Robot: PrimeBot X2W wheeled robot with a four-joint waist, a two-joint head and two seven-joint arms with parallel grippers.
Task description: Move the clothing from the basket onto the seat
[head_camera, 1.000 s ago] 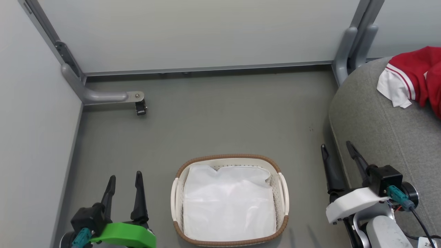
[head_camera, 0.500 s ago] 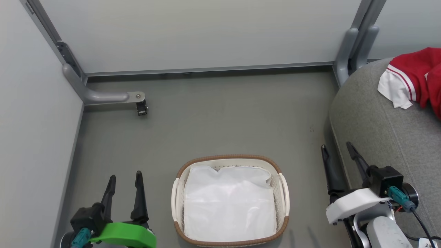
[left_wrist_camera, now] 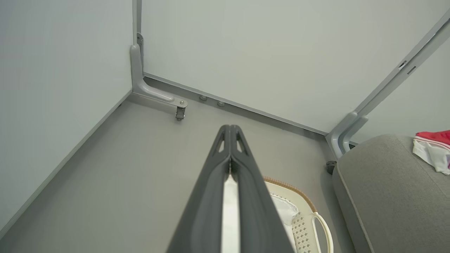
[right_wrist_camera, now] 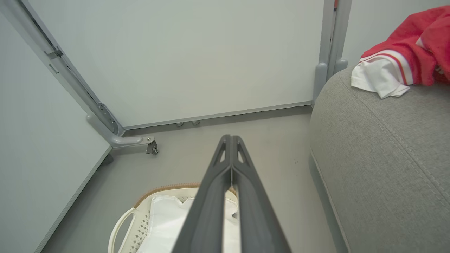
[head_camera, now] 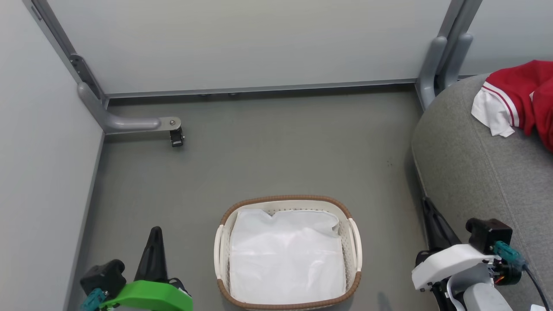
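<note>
**Partitioned corner, grey floor**

A curved grey metal foot (head_camera: 129, 123) with a small black caster (head_camera: 176, 137) under its tip is seen on a matt grey floor (head_camera: 276, 147). A pale grey back partition panel (head_camera: 259, 39) is set just behind the foot, edged along its base by a thin grey metal rail (head_camera: 268, 87). A matching pale side panel (head_camera: 39, 181) is seen to the foot's left. Far to the right of the foot, at the rail's other end, a pair of rounded grey metal uprights (head_camera: 436, 65) is found. Tiny dark specks (head_camera: 389, 163) are noted on the floor well right of the foot. A crumpled plain white liner sheet (head_camera: 287, 259) is laid right of the foot, much nearer the viewer.
</note>
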